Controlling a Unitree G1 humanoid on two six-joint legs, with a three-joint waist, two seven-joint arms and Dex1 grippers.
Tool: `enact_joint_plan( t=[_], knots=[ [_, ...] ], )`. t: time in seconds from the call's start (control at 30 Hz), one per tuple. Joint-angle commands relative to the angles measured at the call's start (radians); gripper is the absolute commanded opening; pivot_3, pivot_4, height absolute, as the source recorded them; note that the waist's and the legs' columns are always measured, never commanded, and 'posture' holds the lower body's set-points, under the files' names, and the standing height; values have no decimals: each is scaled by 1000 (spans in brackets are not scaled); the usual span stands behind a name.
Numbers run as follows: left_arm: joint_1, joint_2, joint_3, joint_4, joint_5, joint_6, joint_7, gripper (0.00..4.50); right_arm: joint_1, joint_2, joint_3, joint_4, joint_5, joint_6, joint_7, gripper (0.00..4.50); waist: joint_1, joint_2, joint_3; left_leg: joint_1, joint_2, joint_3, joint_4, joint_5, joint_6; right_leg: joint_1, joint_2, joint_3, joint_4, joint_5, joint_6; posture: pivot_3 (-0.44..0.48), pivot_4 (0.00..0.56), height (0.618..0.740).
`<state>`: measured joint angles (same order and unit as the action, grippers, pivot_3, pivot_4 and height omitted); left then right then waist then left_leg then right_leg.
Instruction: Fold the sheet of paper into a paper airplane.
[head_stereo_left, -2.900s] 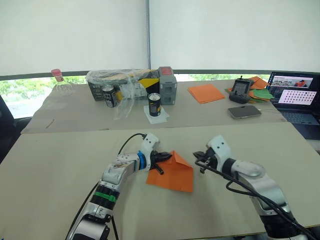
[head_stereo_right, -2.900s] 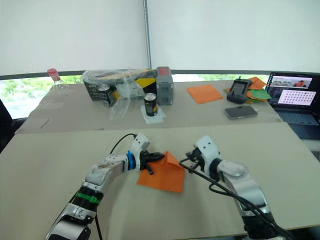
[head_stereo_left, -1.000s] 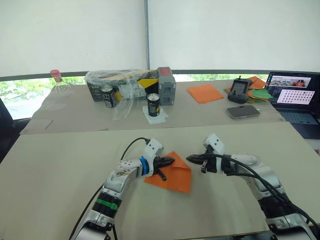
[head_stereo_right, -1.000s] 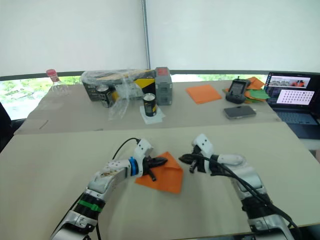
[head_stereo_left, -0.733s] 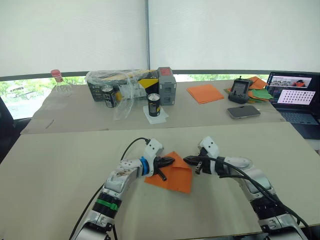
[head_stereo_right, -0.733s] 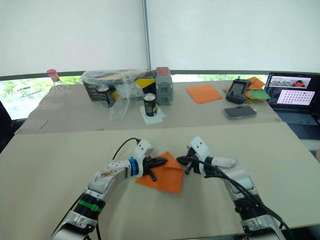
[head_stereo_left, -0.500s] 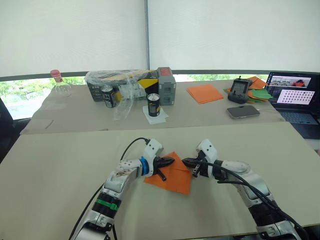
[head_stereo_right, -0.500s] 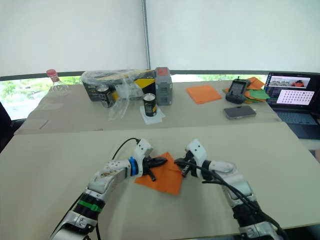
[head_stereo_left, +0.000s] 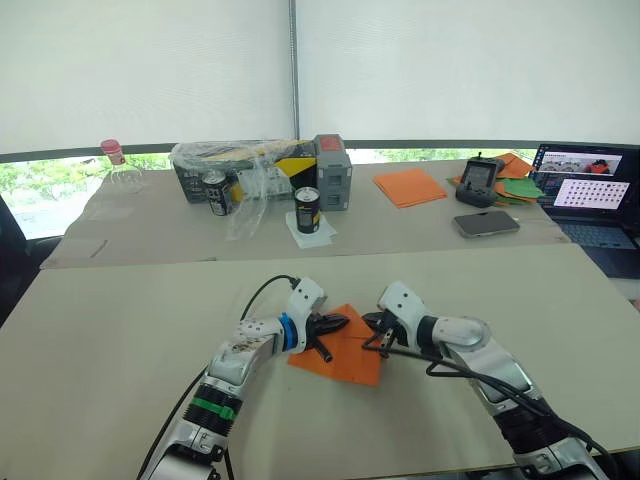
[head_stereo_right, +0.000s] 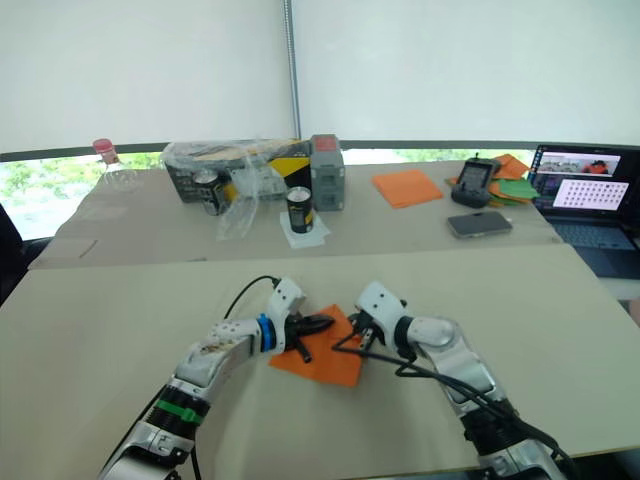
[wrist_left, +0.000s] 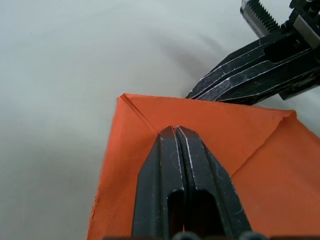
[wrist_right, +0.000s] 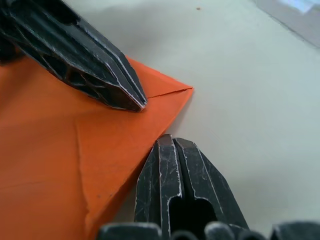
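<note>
The right end effector (head_stereo_left: 372, 336) has moved in a short way from just beside the paper's right side over the last 3 s and now sits at the right edge of the paper (head_stereo_left: 345, 352), its tip near the folded point. The paper itself has not moved. That suggests the next fold or crease press is about to start, with the airplane far from done: only the 2 corner flaps at the nose look folded.

The paper lies flat on the near surface (head_stereo_left: 120, 330), between the 2 arms, its point aimed away from the robot. The left end effector (wrist_left: 176, 145) still rests on the paper just behind the point, fingers pressed together with nothing between them, pinning the sheet down. The right one also has its fingers closed and empty, touching or just off the paper's edge; I cannot tell which. Both forearms reach inward low over the surface, tips nearly meeting.
</note>
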<state>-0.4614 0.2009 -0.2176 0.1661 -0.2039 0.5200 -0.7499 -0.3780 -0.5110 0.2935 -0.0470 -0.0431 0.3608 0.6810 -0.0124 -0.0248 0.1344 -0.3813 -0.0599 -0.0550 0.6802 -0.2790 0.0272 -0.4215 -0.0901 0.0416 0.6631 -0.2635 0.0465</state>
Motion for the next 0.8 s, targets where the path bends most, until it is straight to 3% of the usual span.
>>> enact_joint_plan(
  t=[0.03, 0.13, 0.2, 0.5, 0.8],
  knots=[
    [0, 8, -2, -15, -6, 23, -1, 59, 42, 30, -73, -74, 97, 79, 15, 0, 2, 0, 0, 0, 0, 0, 0, 0, 0, 0, 0, 0, 0, 0, 0, 0, 150, 740],
    [-2, 17, 8, -11, -9, 26, -6, 59, 109, 104, -213, -198, 379, 306, 75, 0, 3, 0, 0, -2, 1, -1, 0, 0, 0, 0, 0, 0, 0, 0, 0, 0, 150, 740],
    [-4, 21, 10, -2, -9, 23, -7, 59, 124, 105, -247, -226, 441, 359, 92, 0, -1, 0, 0, -2, 1, -1, 0, 0, 1, -1, 0, 0, 0, 0, 0, 0, 150, 740],
    [-4, 31, 16, -1, -12, 23, -6, 59, 112, 90, -263, -230, 491, 389, 67, 0, 1, 0, 0, -1, 0, -1, 0, 0, 1, 0, 0, 0, 0, 0, 0, 0, 150, 740],
    [13, 74, 38, -28, -22, 32, 1, 59, 67, 130, -194, -207, 471, 373, 31, 0, -1, 0, 0, -1, 0, 0, 0, 0, 1, -1, 0, 0, 0, 0, 0, 0, 150, 740]
  ],
)
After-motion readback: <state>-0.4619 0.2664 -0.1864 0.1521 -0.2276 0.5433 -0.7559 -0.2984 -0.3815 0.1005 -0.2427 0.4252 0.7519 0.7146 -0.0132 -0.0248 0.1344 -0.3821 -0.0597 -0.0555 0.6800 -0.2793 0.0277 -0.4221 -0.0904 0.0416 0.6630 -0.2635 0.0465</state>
